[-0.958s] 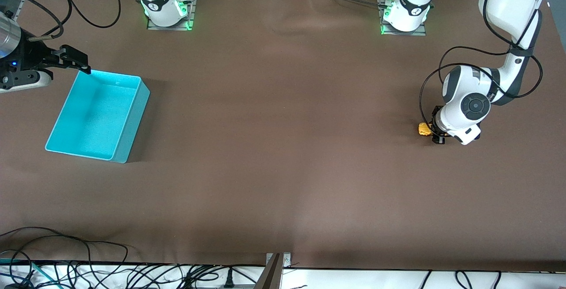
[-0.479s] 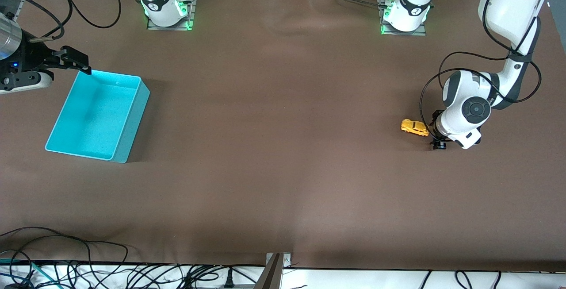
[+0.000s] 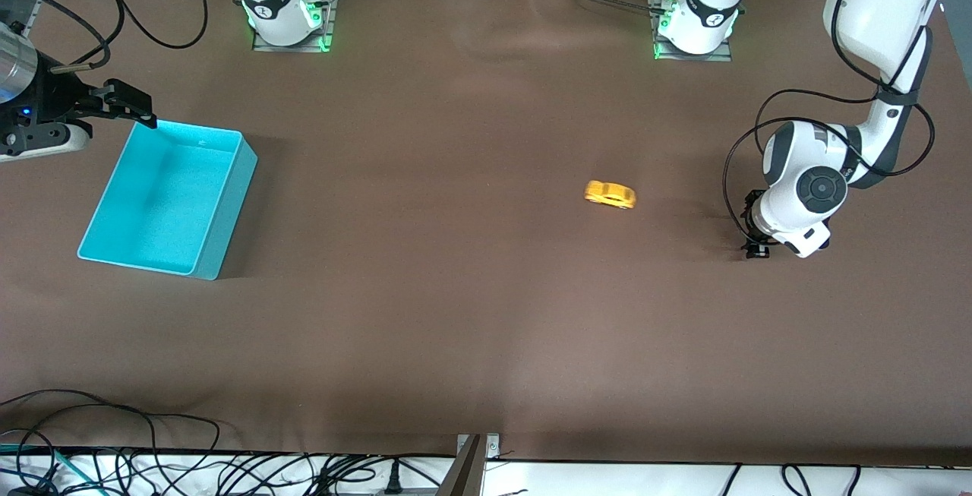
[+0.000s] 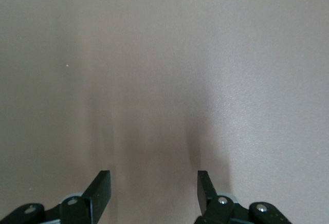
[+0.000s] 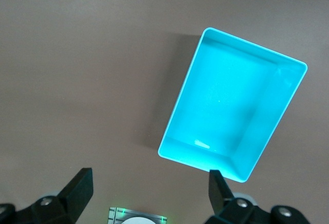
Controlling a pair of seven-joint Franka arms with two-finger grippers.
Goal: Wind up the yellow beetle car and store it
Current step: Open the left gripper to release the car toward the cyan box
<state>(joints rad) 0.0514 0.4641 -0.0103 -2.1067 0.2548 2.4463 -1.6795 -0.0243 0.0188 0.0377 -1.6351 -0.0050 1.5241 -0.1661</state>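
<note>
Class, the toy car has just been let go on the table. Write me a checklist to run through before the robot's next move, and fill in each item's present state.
1. Yellow beetle car free of both grippers, on the table: ok.
2. Left gripper open, holding nothing: ok.
3. Right gripper open, waiting over the table beside the cyan bin: ok.
4. Bin upright with nothing in it: ok.
5. Car at rest: cannot tell.
6. Car stored in bin: not ok.

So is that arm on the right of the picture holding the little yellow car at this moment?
Apart. The front view shows bare table between the yellow beetle car and the left gripper, and the left wrist view shows nothing between its open fingers.
</note>
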